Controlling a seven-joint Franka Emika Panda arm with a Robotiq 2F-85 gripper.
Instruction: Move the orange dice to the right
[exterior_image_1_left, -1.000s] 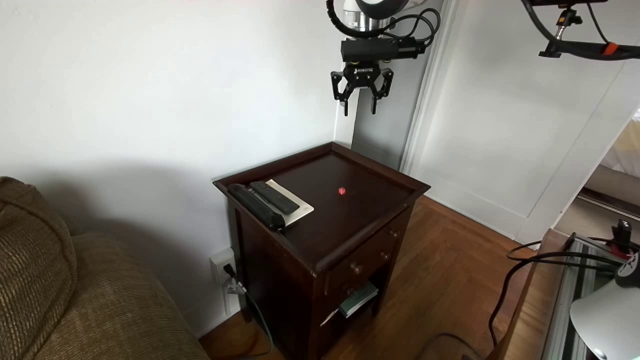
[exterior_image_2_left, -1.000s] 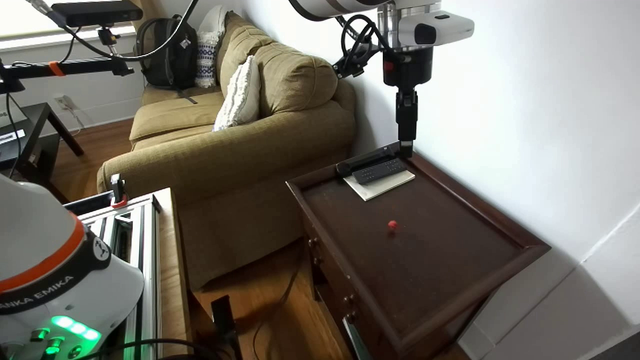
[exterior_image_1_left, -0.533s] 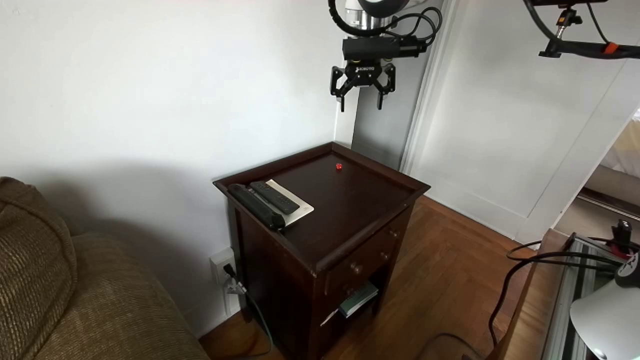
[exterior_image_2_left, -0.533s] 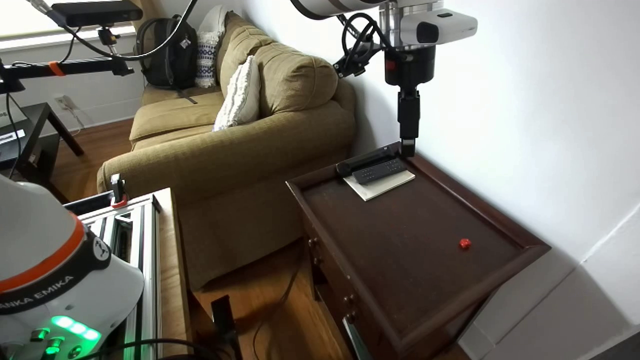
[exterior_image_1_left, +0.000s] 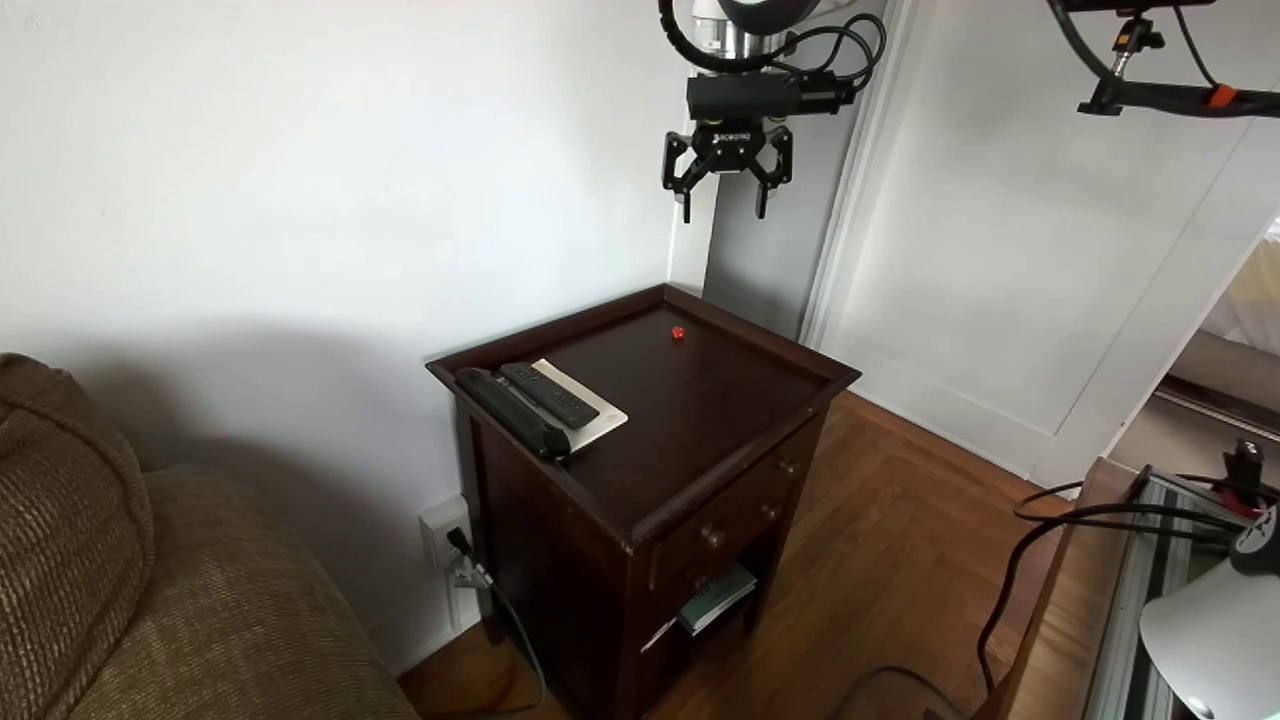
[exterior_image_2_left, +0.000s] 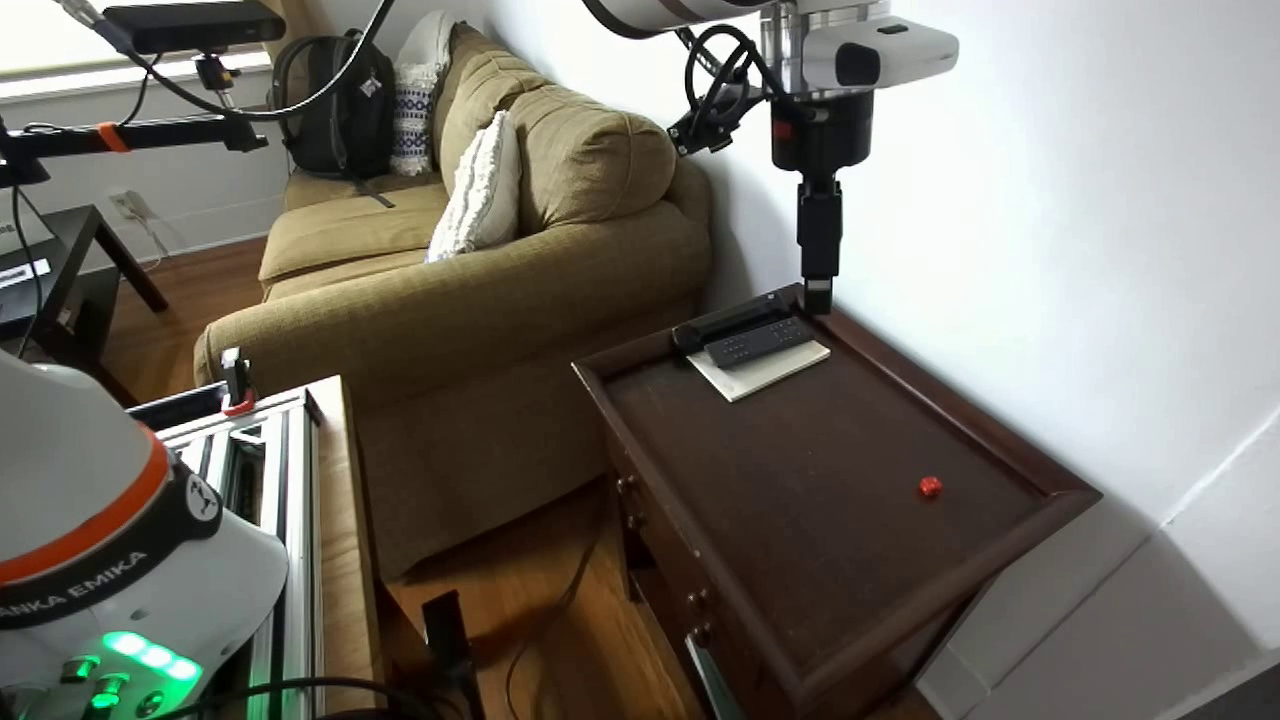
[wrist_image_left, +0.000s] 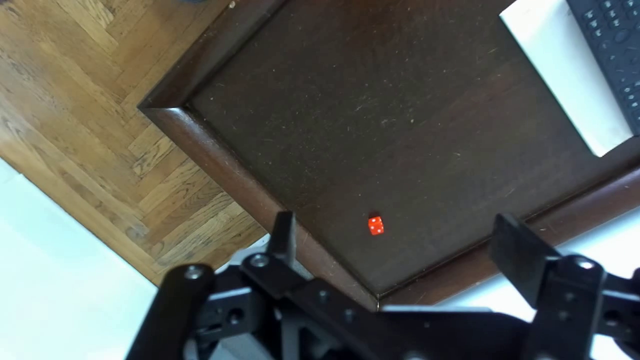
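The orange dice, a tiny orange-red cube with white dots, lies on the dark wooden cabinet top. In an exterior view the dice (exterior_image_1_left: 678, 333) is near the far corner. It also shows in an exterior view (exterior_image_2_left: 930, 487) and in the wrist view (wrist_image_left: 375, 225), close to the corner where two raised rims meet. My gripper (exterior_image_1_left: 724, 217) is open and empty, well above the cabinet top. It also shows edge-on in an exterior view (exterior_image_2_left: 818, 300). In the wrist view the fingers of the gripper (wrist_image_left: 394, 220) stand wide apart, with the dice seen between them.
The cabinet top (exterior_image_1_left: 720, 420) has a raised rim. A black remote (exterior_image_1_left: 550, 394) on a white booklet (exterior_image_1_left: 601, 428) and a dark slab (exterior_image_1_left: 512, 412) lie at one end. A wall runs along the back. A sofa (exterior_image_2_left: 500, 290) stands beside the cabinet.
A second ago the dice was blurred nearer the middle of the cabinet; by half a second ago it lay near the corner, where it stays. My gripper has opened wider and risen slightly.
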